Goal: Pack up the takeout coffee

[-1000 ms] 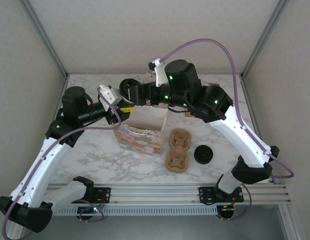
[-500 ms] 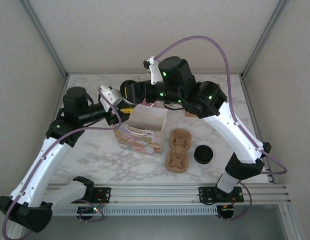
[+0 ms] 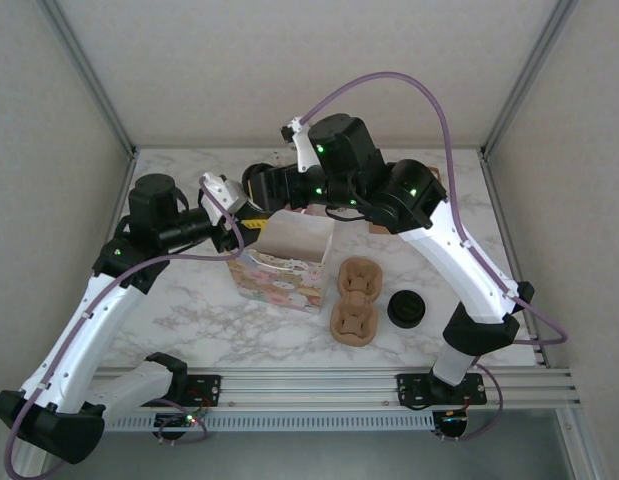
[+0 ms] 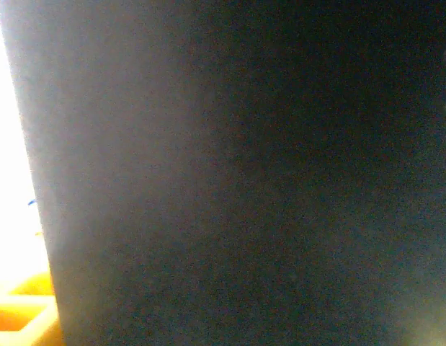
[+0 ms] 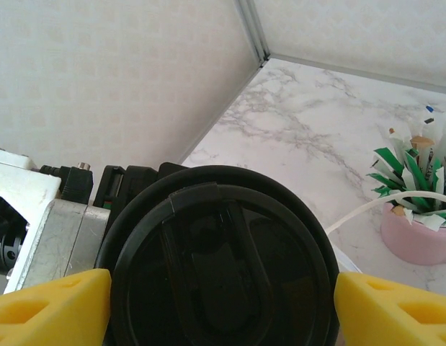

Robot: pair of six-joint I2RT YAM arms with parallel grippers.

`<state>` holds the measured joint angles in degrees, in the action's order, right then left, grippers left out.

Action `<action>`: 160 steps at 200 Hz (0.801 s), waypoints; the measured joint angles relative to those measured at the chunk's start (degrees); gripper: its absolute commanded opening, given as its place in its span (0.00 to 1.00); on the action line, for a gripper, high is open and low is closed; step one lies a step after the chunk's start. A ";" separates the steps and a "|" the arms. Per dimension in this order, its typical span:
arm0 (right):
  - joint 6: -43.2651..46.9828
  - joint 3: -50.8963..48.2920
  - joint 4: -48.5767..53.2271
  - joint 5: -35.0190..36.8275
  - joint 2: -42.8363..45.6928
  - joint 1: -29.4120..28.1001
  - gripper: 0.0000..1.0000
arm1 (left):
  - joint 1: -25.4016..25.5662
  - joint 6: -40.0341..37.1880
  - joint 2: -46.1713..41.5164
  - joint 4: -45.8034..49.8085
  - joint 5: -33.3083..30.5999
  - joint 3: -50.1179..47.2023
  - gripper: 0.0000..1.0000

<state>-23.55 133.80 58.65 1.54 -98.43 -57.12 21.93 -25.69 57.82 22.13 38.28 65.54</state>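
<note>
The right gripper (image 5: 223, 317) is clamped on the takeout coffee (image 5: 223, 252): its yellow pads (image 5: 53, 306) press against opposite sides of the round black lid, and the cup hangs clear of the marble table (image 3: 189, 310), upright as far as the lid shows. From above, that gripper sits at the far-left corner of the open patterned bag (image 3: 281, 275), just beyond its rim and not over the opening. Over the last second the right arm's elbow and wrist have swung a little to the left, while the cup end has hardly shifted, so the arm seems to be lining itself up more than carrying the cup forward. The left gripper (image 3: 244, 215) is right at the coffee at the same corner of the bag and has barely moved. Its own camera is blacked out by something very close, so I cannot tell whether it is holding anything. The cup is not yet in the bag and likely has to come nearer before it goes down. To the right of the bag lie a brown pulp carrier with two cup wells and a low black round item (image 3: 406, 308), both unmoved; a pink cup of packets (image 5: 416, 238) stands at the far side.
</note>
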 measured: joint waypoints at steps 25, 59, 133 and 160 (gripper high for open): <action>-0.04 -0.02 0.02 -0.22 -0.02 -0.04 0.78 | 0.04 0.00 0.00 0.00 0.00 0.00 0.51; -0.35 -0.02 0.15 -0.90 -0.44 -0.04 0.79 | 0.04 -0.20 0.02 0.07 -0.07 0.00 0.52; -2.25 -1.90 0.33 -2.51 -0.35 0.13 0.78 | 0.04 -2.40 0.02 2.58 -0.90 -0.04 0.53; -2.54 -2.60 0.35 -3.37 -0.31 0.26 0.73 | 0.02 -3.28 -0.09 3.65 -1.16 -0.04 0.53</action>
<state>-26.09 131.20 59.00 -1.83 -98.74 -56.86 21.96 -28.97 57.74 25.78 37.12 65.49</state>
